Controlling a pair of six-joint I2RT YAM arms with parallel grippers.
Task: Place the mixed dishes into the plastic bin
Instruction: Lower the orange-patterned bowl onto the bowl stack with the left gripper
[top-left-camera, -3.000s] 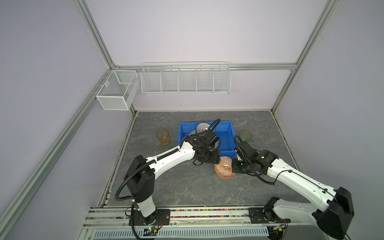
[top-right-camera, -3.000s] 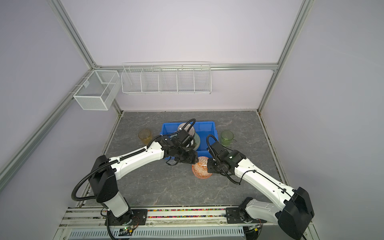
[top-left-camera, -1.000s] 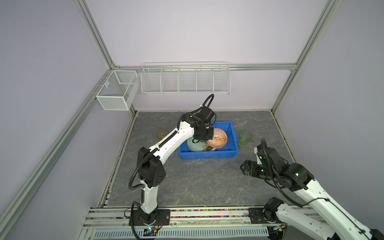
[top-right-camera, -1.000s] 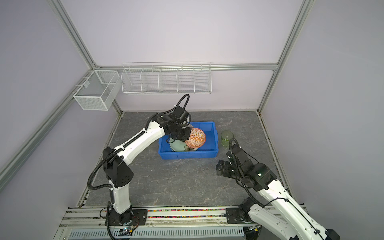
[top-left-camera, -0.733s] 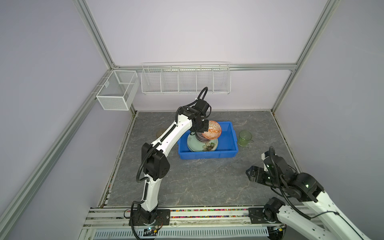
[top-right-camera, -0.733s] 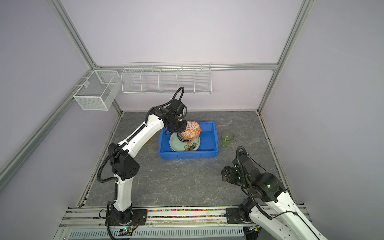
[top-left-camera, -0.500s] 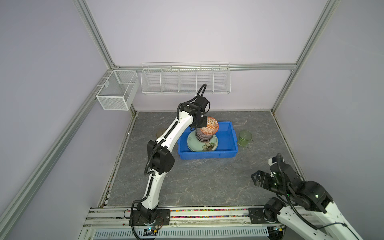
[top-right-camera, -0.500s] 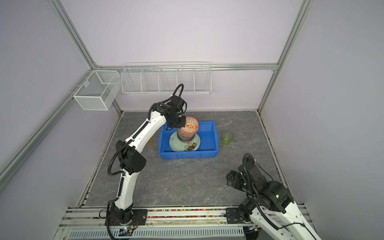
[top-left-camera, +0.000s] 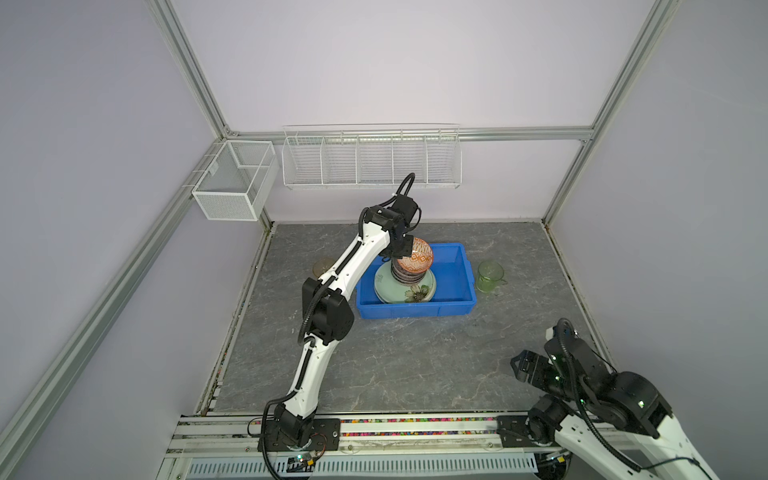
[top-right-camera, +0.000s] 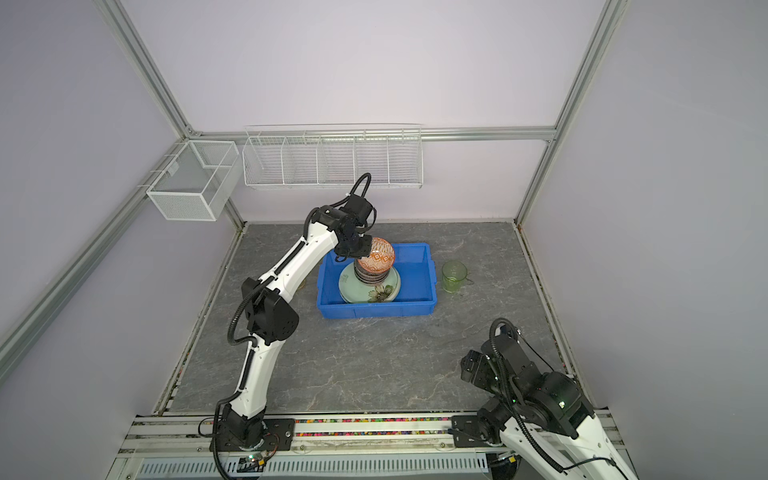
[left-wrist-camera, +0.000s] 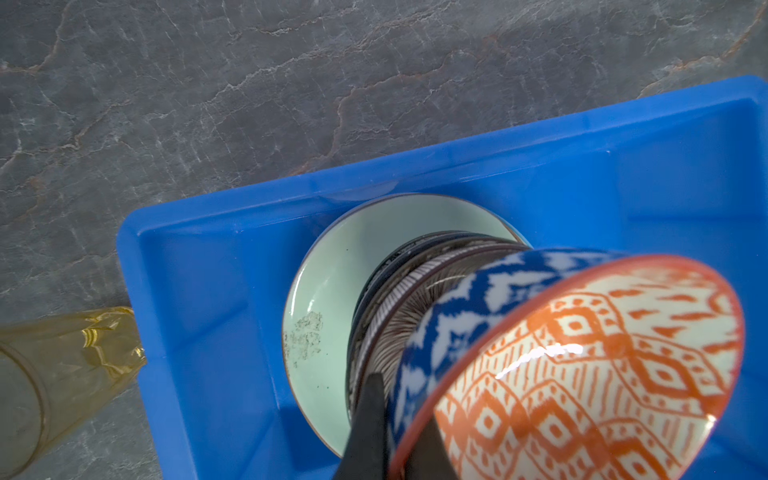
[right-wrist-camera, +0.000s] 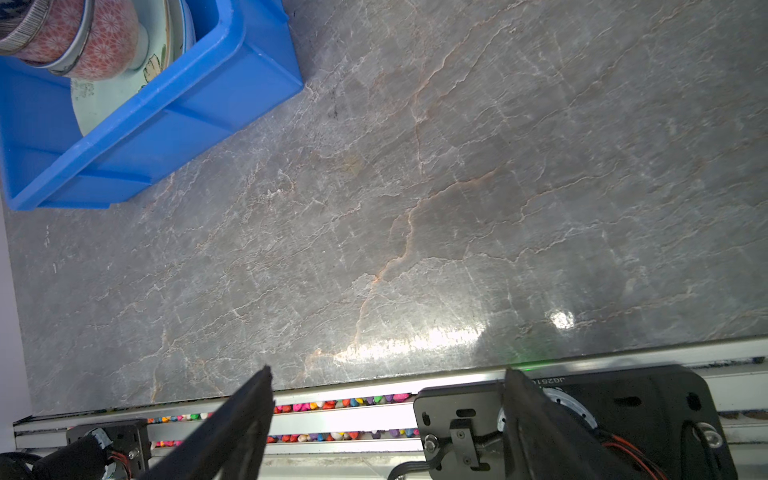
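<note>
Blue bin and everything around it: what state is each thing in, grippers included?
orange bowl, tilted over the bowl stack, held by its rim
left gripper, shut on orange bowl
bowl stack, standing on the green plate
green plate, flat inside the blue bin
blue bin, on the table
green cup, upright, outside the bin
amber cup, outside the bin, partly hidden
right gripper, open, empty

A long white wire rack (top-left-camera: 371, 160) hangs at upper centre, a small mesh basket (top-left-camera: 232, 183) left of it, grey marbled tabletop (top-left-camera: 395, 365) below.
</note>
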